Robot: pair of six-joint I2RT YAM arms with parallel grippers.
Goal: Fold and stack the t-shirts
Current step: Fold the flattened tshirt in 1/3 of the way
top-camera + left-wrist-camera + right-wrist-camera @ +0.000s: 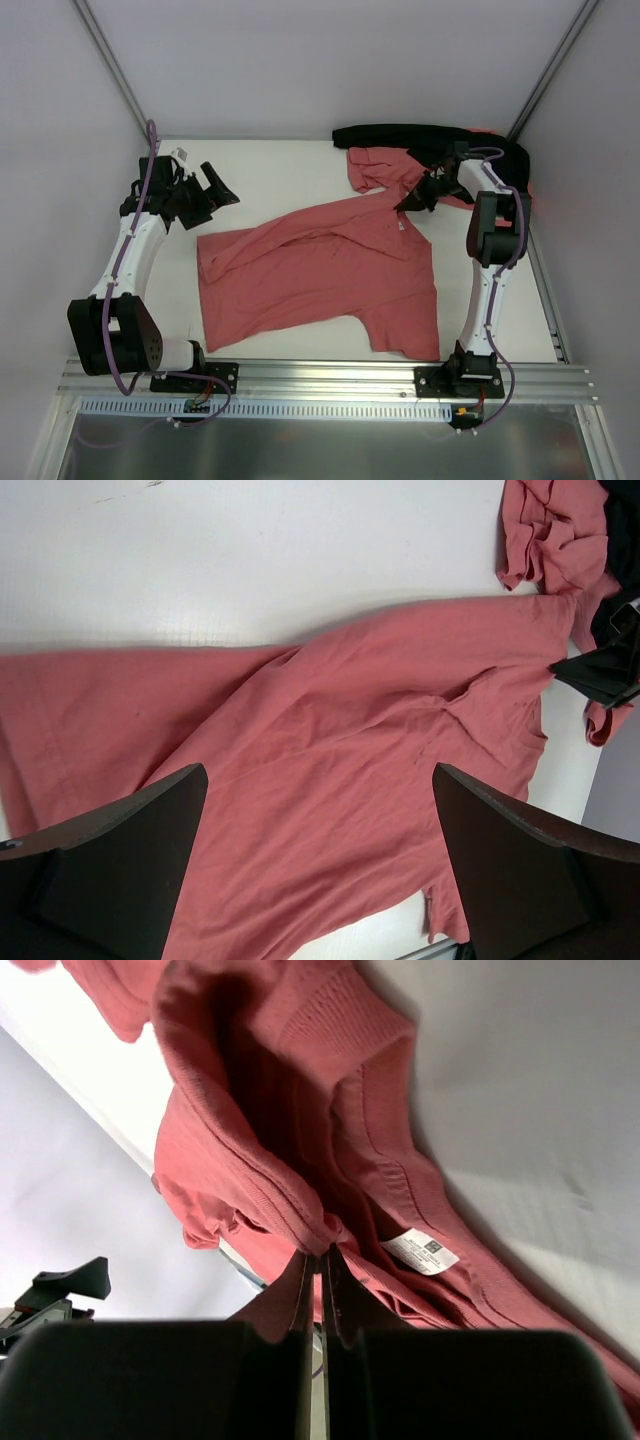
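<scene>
Nearest: the rail with both arm bases bolted on, then the white tabletop beyond it. Biggest item is the spread t-shirt, salmon-red, lying mostly flat mid-tabletop but skewed, with one sleeve toward the near right edge and wrinkles across the body. It isn't squared up, so I'd say folding hasn't started yet. The dark cloth lies along the far right edge, can't tell what it is. The second t-shirt is crumpled against it and close to the spread one's upper edge, looks like it's parked there waiting its turn. The left pincer hangs over the far left of the tabletop, jaws released wide and holding nothing. Its wrist view looks across the shirt, probably staged for a hem or sleeve grab. The right pincer is clenched on the spread t-shirt, and the wrist view shows a fold of cloth nipped between the tips, just beside the ribbed collar and the white label. Likely reason for gripping there: a neck-side pinch lets the arm drag the shirt straight and away from the crumpled one. Risk: thin cloth and a small bite, so it could slip.
</scene>
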